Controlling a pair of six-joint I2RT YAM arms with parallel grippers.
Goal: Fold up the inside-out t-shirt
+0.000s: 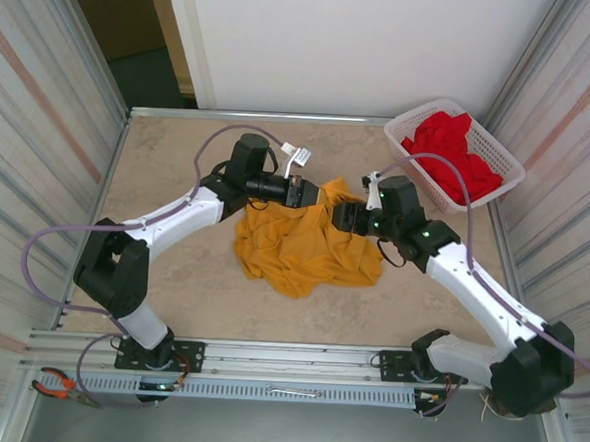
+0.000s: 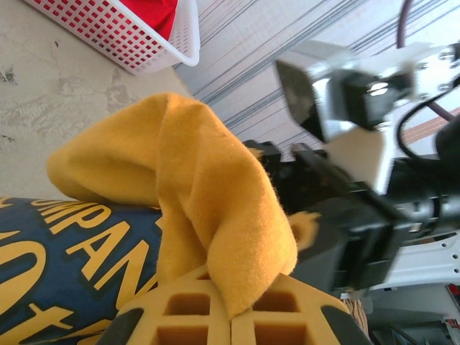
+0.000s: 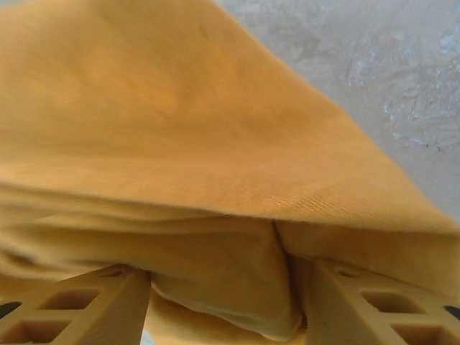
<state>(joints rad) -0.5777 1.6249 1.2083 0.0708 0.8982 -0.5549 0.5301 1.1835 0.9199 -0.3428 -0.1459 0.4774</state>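
Note:
The mustard-yellow t-shirt (image 1: pixel 308 247) lies crumpled in the middle of the table, with its top edge lifted between the two grippers. My left gripper (image 1: pixel 312 195) is shut on a raised fold of the shirt (image 2: pixel 194 180), pinched right at the fingertips (image 2: pixel 180 320). A navy print with yellow letters (image 2: pixel 65 251) shows on the cloth below that fold. My right gripper (image 1: pixel 342 216) meets the same raised edge from the right. Its fingers (image 3: pixel 359 302) stand wide apart, and bunched yellow cloth (image 3: pixel 215 144) fills the gap and drapes over them.
A white mesh basket (image 1: pixel 499 153) holding a bright red garment (image 1: pixel 450 150) stands at the back right corner, close behind the right arm. Metal walls enclose the table (image 1: pixel 172 274) on both sides. Red-handled pliers (image 1: pixel 60 385) lie on the front rail at the left.

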